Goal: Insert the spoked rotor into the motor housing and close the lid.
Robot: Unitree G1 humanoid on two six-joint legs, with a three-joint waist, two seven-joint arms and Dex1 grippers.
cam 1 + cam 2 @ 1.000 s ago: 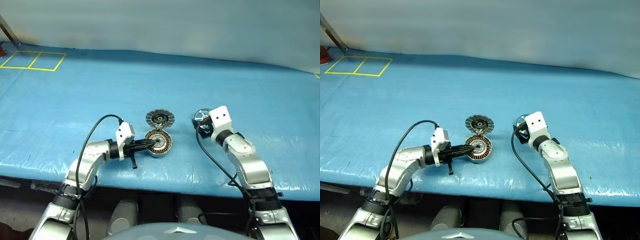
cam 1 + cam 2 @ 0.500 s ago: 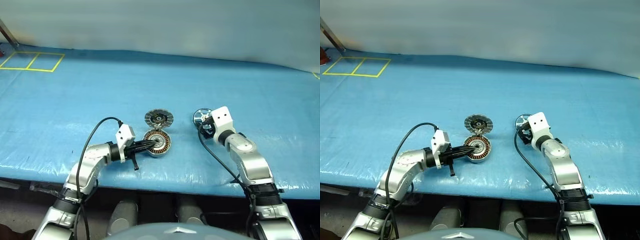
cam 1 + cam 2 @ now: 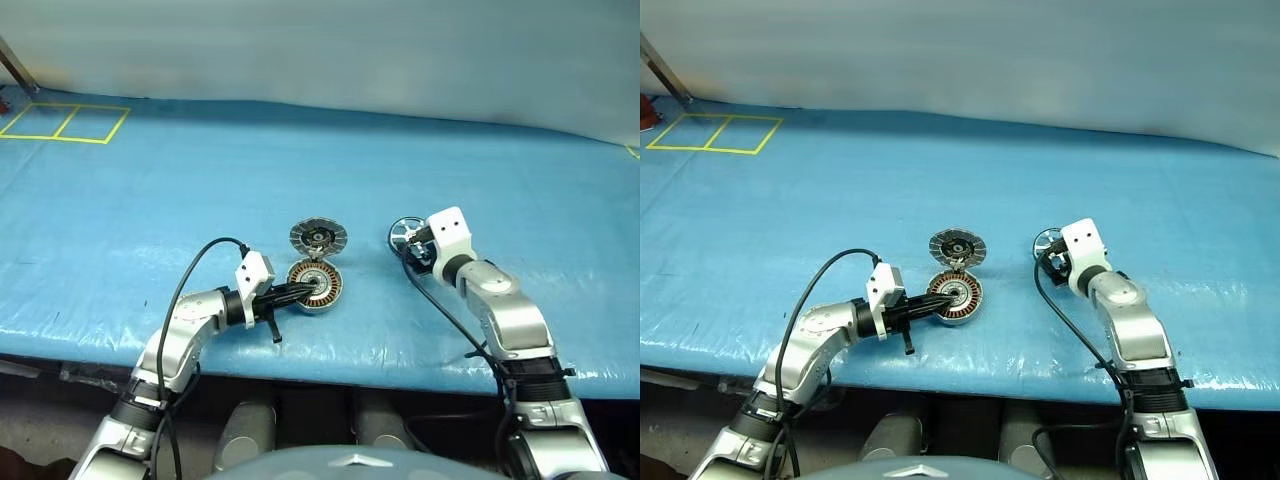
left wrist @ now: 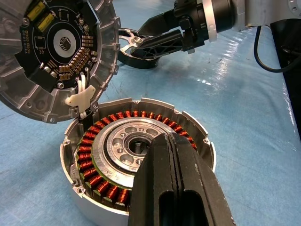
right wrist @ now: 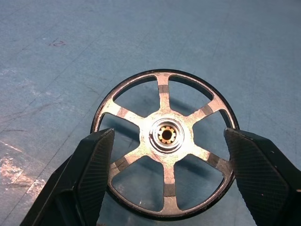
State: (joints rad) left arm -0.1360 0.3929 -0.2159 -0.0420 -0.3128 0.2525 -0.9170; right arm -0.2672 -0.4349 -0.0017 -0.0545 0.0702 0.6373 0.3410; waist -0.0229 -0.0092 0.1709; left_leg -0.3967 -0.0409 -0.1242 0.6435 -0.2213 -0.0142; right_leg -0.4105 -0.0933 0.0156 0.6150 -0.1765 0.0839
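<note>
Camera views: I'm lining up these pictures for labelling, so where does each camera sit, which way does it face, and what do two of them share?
Head stereo pair: forward and down over the blue table, both arms showing.
Left wrist view: along the shut left gripper, over the motor housing and its open lid.
Right wrist view: between the open right gripper fingers, down on the spoked rotor.
Shared: the left wrist view also shows the right gripper at the rotor.

Head stereo overhead; wrist cameras close.
</note>
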